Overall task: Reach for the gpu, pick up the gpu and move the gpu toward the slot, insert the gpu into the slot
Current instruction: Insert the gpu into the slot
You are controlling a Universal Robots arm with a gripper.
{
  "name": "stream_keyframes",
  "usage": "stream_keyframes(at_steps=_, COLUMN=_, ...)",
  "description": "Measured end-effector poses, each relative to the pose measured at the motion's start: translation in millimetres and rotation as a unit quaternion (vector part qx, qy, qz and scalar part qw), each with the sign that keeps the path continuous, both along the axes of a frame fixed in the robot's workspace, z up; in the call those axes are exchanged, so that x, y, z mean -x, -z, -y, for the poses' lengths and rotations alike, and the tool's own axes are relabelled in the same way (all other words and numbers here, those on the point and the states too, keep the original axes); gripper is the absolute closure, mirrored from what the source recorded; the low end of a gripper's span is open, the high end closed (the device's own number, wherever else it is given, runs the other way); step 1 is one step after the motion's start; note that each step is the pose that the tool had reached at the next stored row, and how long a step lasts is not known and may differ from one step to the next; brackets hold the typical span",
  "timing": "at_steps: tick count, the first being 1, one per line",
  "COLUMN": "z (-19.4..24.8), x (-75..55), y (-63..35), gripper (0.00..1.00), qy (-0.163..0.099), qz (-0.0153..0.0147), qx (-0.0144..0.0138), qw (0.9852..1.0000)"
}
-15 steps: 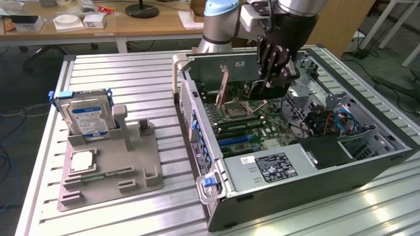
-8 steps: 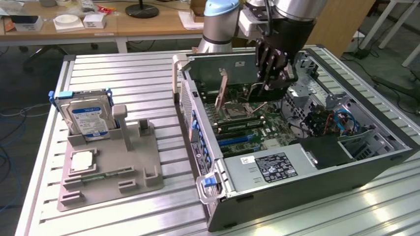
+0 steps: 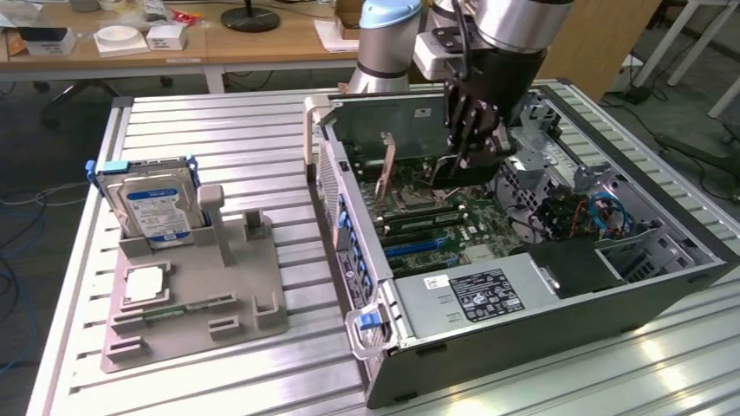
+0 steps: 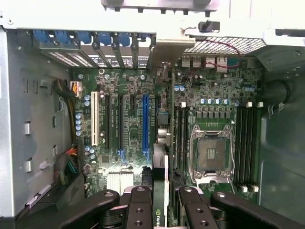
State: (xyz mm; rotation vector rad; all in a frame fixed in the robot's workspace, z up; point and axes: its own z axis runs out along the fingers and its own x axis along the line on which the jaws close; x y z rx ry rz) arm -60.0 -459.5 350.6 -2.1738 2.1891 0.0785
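My gripper (image 3: 469, 147) reaches down into the open computer case (image 3: 647, 286) over the green motherboard (image 3: 463, 225). In the wrist view its two black fingers (image 4: 140, 207) are shut on the gpu (image 4: 160, 167), seen edge-on as a thin strip. The card's pale bracket (image 4: 174, 45) sits at the case's rear wall. The card hangs along the expansion slots, right beside the long blue slot (image 4: 146, 125). What lies directly beneath it is hidden, and I cannot tell whether it touches the board.
The square metal-framed processor socket (image 4: 212, 152) lies on the card's other side, flanked by memory slots (image 4: 245, 143). Beside the case, a grey holder (image 3: 191, 286) carries a hard drive (image 3: 151, 208) and a silver chip (image 3: 145, 282). Cables (image 3: 578, 212) crowd the case's front end.
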Motion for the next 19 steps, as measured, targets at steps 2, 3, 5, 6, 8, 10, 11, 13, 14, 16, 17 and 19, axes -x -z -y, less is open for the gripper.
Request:
stream_keyframes(at_steps=2, z=0.0, x=0.3, y=3.6, gripper=0.74, qy=0.0, qz=0.0, qx=0.0001, qw=1.0)
stream_keyframes(at_steps=3, z=0.0, x=0.6, y=5.4, gripper=0.74, qy=0.0, qz=0.0, qx=0.0003, qw=1.0)
stream_keyframes(at_steps=5, z=0.0, x=1.0, y=8.8, gripper=0.74, qy=0.0, qz=0.0, qx=0.0013, qw=1.0)
stream_keyframes(at_steps=6, z=0.0, x=1.2, y=10.4, gripper=0.74, qy=0.0, qz=0.0, qx=0.0015, qw=1.0)
stream_keyframes(at_steps=8, z=0.0, x=1.5, y=12.8, gripper=0.74, qy=0.0, qz=0.0, qx=0.0035, qw=1.0)
stream_keyframes(at_steps=10, z=0.0, x=1.8, y=15.1, gripper=0.74, qy=0.0, qz=0.0, qx=0.0066, qw=1.0)
stream_keyframes(at_steps=11, z=0.0, x=1.8, y=16.3, gripper=0.74, qy=0.0, qz=0.0, qx=0.0086, qw=1.0)
stream_keyframes(at_steps=13, z=0.0, x=2.1, y=19.4, gripper=0.74, qy=0.0, qz=0.0, qx=0.0097, qw=1.0)
stream_keyframes(at_steps=14, z=0.0, x=2.6, y=20.6, gripper=0.74, qy=0.0, qz=0.0, qx=0.0097, qw=1.0)
stream_keyframes(at_steps=16, z=0.0, x=3.7, y=23.5, gripper=0.74, qy=0.0, qz=0.0, qx=0.0098, qw=1.0)
stream_keyframes(at_steps=17, z=0.0, x=4.2, y=25.0, gripper=0.74, qy=0.0, qz=0.0, qx=0.0097, qw=1.0)
stream_keyframes(at_steps=19, z=0.0, x=5.0, y=26.8, gripper=0.74, qy=0.0, qz=0.0, qx=0.0098, qw=1.0)
